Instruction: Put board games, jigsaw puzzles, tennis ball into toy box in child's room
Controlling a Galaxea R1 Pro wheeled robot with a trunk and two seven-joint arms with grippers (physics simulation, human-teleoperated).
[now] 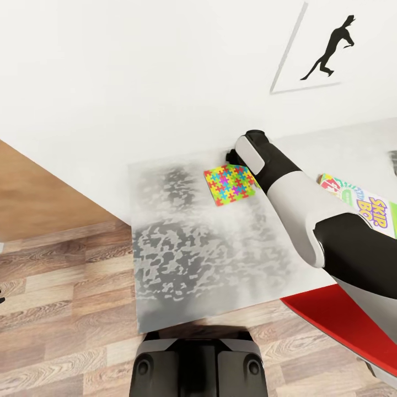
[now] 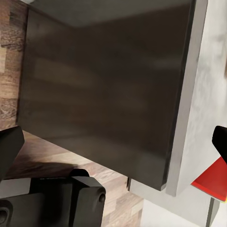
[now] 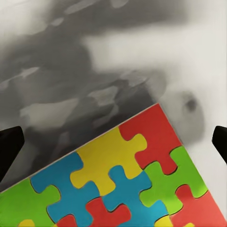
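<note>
My right arm (image 1: 309, 204) covers the puzzle's (image 1: 230, 186) far corner and hides the jaws, but the right wrist view shows them open. The Skip-Bo box (image 1: 364, 205) is partly behind that arm and cut by the frame edge. In the right wrist view the puzzle (image 3: 118, 184) runs off frame, and the surface (image 3: 142, 52) looks blotchy and blurred.

One jigsaw puzzle (image 1: 230, 184) lies just under the right gripper's wrist; one Skip-Bo board game (image 1: 361, 205) sits beside that forearm; one dinosaur picture (image 1: 314, 49) hangs on the wall beyond it; one red object (image 1: 336, 317) shows below the same arm
</note>
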